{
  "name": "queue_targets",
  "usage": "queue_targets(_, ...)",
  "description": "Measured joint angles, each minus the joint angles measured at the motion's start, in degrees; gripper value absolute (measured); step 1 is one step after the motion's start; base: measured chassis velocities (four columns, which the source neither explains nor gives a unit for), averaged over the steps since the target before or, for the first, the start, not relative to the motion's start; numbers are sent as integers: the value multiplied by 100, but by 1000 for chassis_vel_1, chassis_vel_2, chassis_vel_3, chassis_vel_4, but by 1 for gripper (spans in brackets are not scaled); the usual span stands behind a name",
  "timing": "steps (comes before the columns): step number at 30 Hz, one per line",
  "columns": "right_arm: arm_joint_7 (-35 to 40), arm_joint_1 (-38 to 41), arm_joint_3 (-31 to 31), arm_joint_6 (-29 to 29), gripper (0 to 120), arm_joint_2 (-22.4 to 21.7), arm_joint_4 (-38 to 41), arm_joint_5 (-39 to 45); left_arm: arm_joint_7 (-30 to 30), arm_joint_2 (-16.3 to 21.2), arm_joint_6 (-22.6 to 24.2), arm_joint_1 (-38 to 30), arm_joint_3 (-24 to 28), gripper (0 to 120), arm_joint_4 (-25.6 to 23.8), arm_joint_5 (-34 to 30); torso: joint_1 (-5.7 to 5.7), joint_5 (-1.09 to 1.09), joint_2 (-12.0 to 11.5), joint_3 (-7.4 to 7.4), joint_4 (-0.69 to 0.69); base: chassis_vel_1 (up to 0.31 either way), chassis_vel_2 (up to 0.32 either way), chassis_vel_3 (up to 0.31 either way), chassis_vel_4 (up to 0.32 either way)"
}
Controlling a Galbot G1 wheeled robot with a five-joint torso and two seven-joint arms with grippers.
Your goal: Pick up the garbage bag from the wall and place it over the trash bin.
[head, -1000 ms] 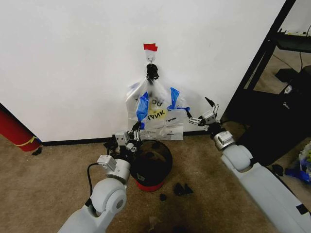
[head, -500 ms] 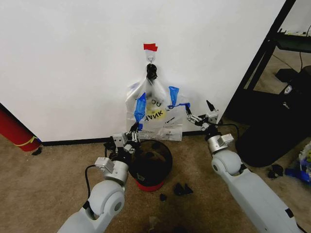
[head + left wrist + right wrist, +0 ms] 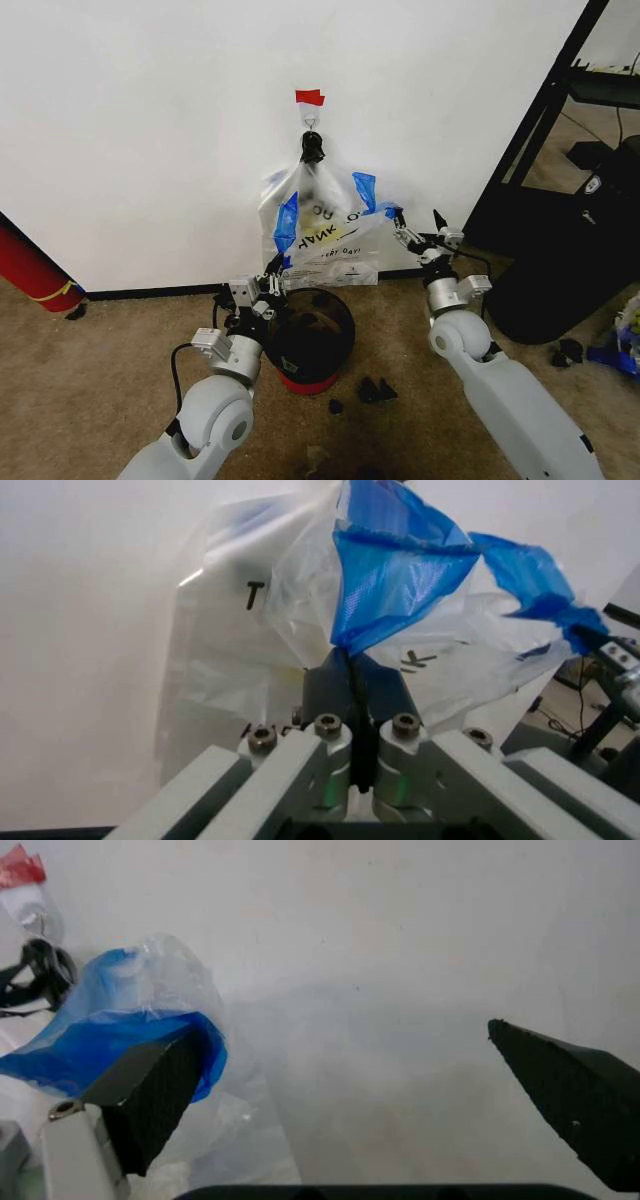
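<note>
the bag [image 3: 318, 232] hangs long-axis down; its left blue patch is clamped by the left gripper [image 3: 274, 283], while the spread-fingered right gripper [image 3: 418, 236] sits beside the right patch.

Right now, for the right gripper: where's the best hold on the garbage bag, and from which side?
Probably the blue patch on the garbage bag nearest the right gripper, approached from the robot's right. That blue strip stands out from the bag toward the open fingers, one already against it. The left gripper is shut on the opposite blue patch, above the trash bin.
</note>
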Motion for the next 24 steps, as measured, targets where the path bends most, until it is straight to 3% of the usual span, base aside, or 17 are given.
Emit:
queue_targets(9,-351,-264,121,253,100,124,312,1012,19,4,-47,28,8,0,52,56,0,0,0,0,0,0,0,0,0)
queue_targets(13,-375,-330,130,263,100,142,348,966,21,9,-57,29,4,0,66,68,0,0,0,0,0,0,0,0,0)
queue_targets(18,-659,-415,58,259,100,38,57,-698,31,5,-64,47,16,0,74,103,0,0,0,1,-1,0,0,0,0)
queue_targets(24,-1126,-277,2,364,100,-123,-86,-1898,37,-1,-69,69,30,0,76,142,0,1,0,1,0,0,0,0,0)
